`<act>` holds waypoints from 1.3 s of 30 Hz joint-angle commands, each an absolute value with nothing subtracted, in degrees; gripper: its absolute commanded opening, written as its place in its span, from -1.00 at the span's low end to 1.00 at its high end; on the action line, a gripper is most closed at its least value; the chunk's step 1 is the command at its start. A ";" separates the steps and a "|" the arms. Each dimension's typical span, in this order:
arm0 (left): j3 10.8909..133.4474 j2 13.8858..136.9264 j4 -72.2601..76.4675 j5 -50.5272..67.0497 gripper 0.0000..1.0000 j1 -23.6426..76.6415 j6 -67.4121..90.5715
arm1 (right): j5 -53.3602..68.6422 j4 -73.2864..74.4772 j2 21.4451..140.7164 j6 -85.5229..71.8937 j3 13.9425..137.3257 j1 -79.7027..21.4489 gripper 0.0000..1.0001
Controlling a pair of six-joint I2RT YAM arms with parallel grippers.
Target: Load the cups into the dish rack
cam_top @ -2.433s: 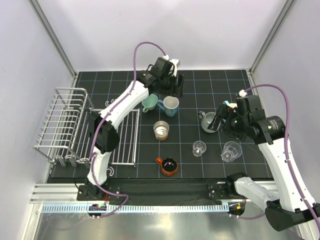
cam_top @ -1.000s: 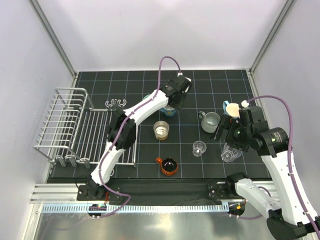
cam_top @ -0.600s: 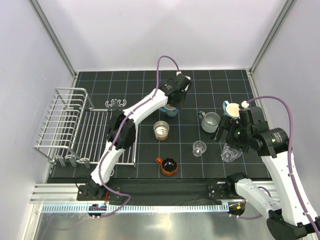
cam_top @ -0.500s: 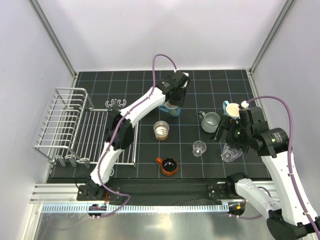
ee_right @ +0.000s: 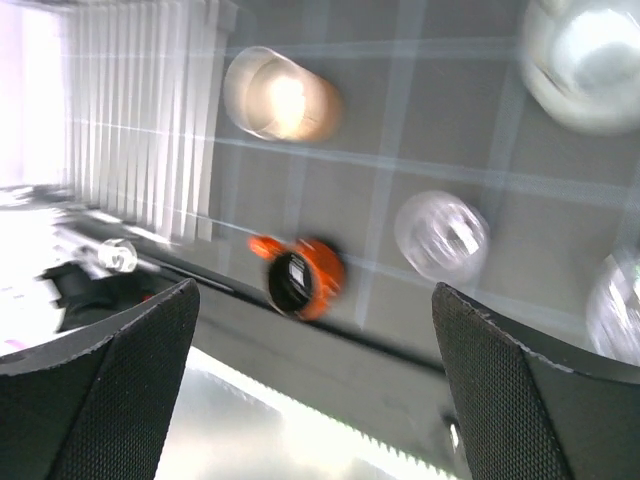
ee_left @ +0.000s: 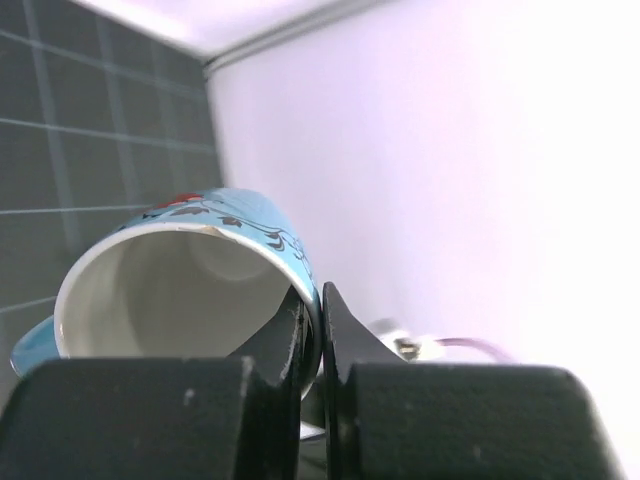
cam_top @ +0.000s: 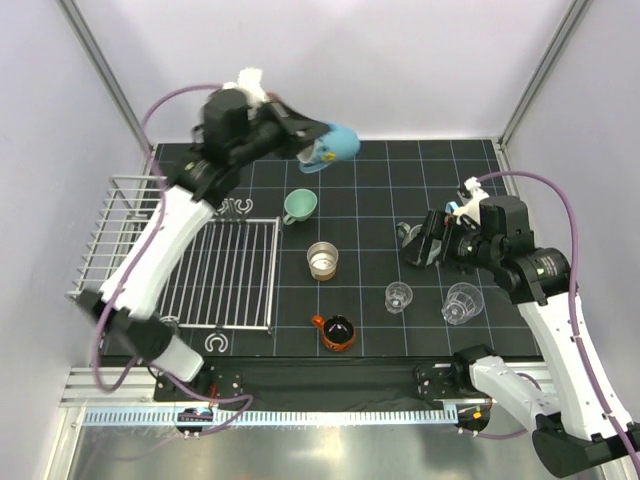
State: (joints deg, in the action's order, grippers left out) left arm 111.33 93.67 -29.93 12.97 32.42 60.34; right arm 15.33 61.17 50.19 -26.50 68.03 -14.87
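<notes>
My left gripper (cam_top: pixel 313 153) is shut on the rim of the blue cup (cam_top: pixel 338 143), held tilted high over the back of the mat. In the left wrist view its jaws (ee_left: pixel 321 331) pinch the wall of the blue cup (ee_left: pixel 180 290), cream inside. On the mat sit a mint cup (cam_top: pixel 298 206), a steel cup (cam_top: pixel 322 260), an orange cup (cam_top: pixel 336 331) and two clear cups (cam_top: pixel 399 296) (cam_top: pixel 462 302). My right gripper (cam_top: pixel 425 248) hangs open over a grey mug (cam_top: pixel 410 240). Its wrist view shows the orange cup (ee_right: pixel 300 277) and a clear cup (ee_right: pixel 440 235) below. The dish rack (cam_top: pixel 120 240) stands left.
The rack's flat slatted part (cam_top: pixel 230 270) lies beside its raised basket. The mat (cam_top: pixel 400 180) is ringed by white walls and a metal rail (cam_top: pixel 300 415) at the near edge. Both arm bases sit there.
My left arm has lifted the blue cup off the mat and swung it up and left, uncovering the mint cup. The right gripper has shifted a little left, over the grey mug.
</notes>
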 commanded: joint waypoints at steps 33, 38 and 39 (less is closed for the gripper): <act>67.77 59.42 9.40 17.22 -0.99 26.72 129.37 | 54.41 -31.81 72.95 -49.22 64.86 -27.50 0.54; 66.71 58.98 10.02 17.58 -0.99 26.72 129.99 | 52.12 -33.13 74.00 -49.31 65.30 -29.44 0.48; 66.62 58.97 10.19 17.75 -0.99 26.72 130.08 | 51.86 -33.57 74.44 -49.39 65.65 -29.97 0.46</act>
State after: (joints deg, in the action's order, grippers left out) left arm 65.71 60.90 2.87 16.56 26.50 112.77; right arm 52.58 -27.24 74.19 -48.66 62.48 -28.86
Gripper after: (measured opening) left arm 0.026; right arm 0.745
